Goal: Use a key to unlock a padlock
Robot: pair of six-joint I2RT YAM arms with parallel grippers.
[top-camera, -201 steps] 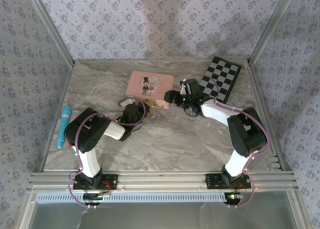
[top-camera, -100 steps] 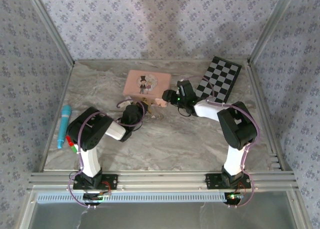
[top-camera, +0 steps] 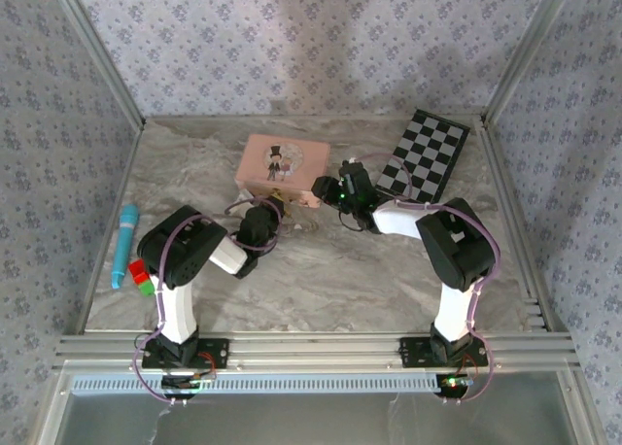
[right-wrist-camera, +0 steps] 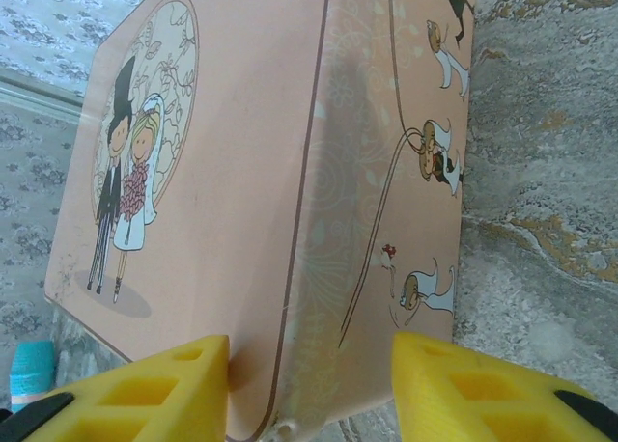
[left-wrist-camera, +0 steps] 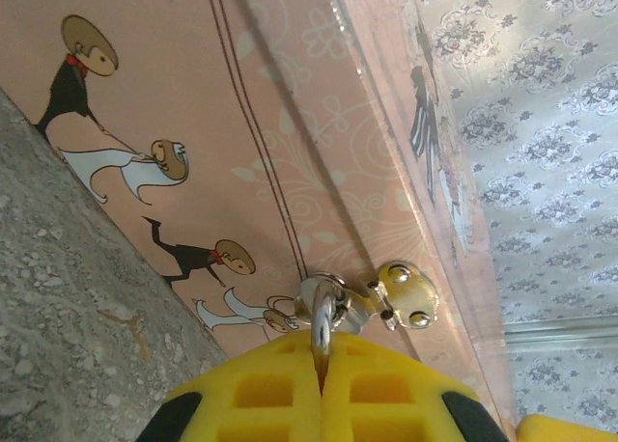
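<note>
At the 6 o'clock wall of the pink box (top-camera: 284, 165), my left hand (left-wrist-camera: 323, 350) is clenched on the padlock (left-wrist-camera: 323, 318). Only its thin silvery shackle (left-wrist-camera: 322, 307) shows, edge-on between my pads, and the body is hidden. Its long axis points from my pads toward 12 o'clock in the wrist view, just beside the box's brass clasp (left-wrist-camera: 407, 292). My right hand (right-wrist-camera: 309, 389) is released, its jaws straddling the box's 3 o'clock end on the bench (top-camera: 340, 270).

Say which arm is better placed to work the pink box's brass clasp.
Left: the left gripper is shut on the thin silvery loop at the brass clasp; the right gripper, open, straddles the pink box's corner.
</note>
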